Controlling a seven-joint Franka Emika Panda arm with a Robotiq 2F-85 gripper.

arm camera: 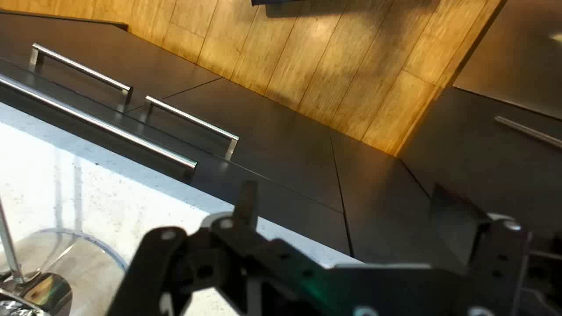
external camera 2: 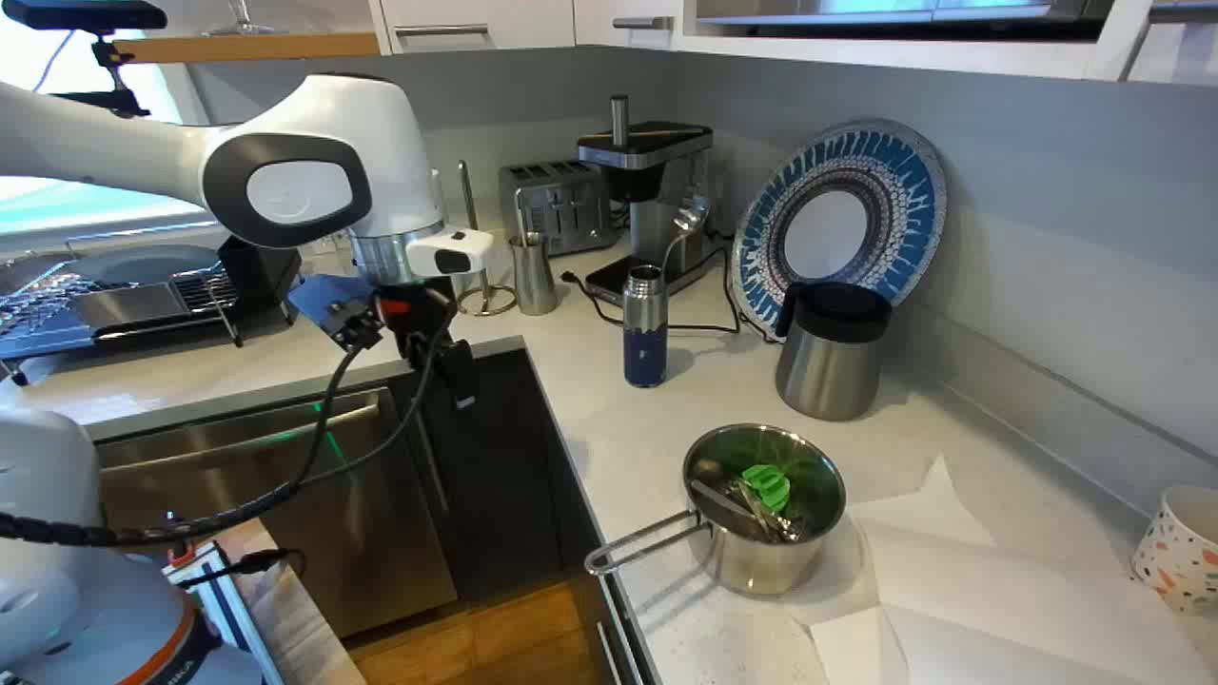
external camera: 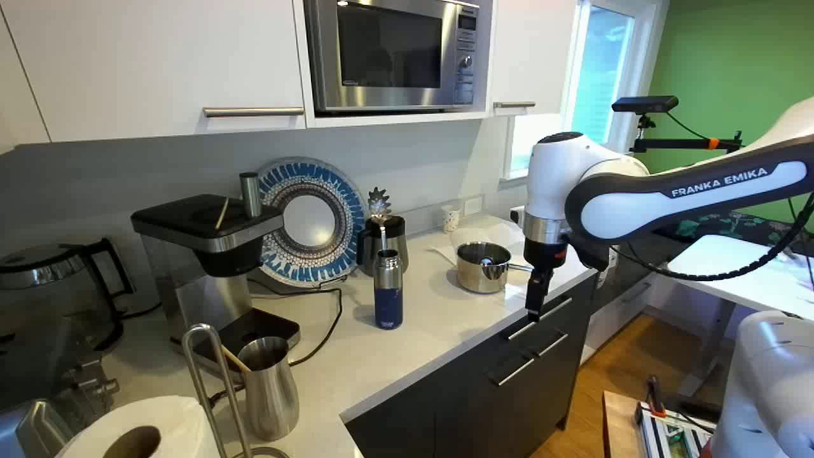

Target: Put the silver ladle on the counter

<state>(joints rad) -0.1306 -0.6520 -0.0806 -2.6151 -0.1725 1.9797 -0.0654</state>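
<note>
Silver ladle point(external camera 2: 689, 219), standing in the bottle point(external camera 2: 646, 328) at mid-frame, should be light, stiff, slippery, best taken by its handle point(external camera: 383, 236), while the empty fingers point(arm camera: 246, 204) are wide apart.

Silver ladle point(external camera 2: 689, 219) — lower end hidden in bottle point(external camera 2: 645, 333).

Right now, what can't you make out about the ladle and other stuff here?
Ladle: its lower handle is hidden inside the bottle in both exterior views.
Pot: its utensils overlap in an exterior view, too tangled to count; the wrist view's left and bottom edges crop it.
Microwave: its dark door hides the inside in an exterior view.
Paper roll: the bottom edge cuts it off in an exterior view.
</note>
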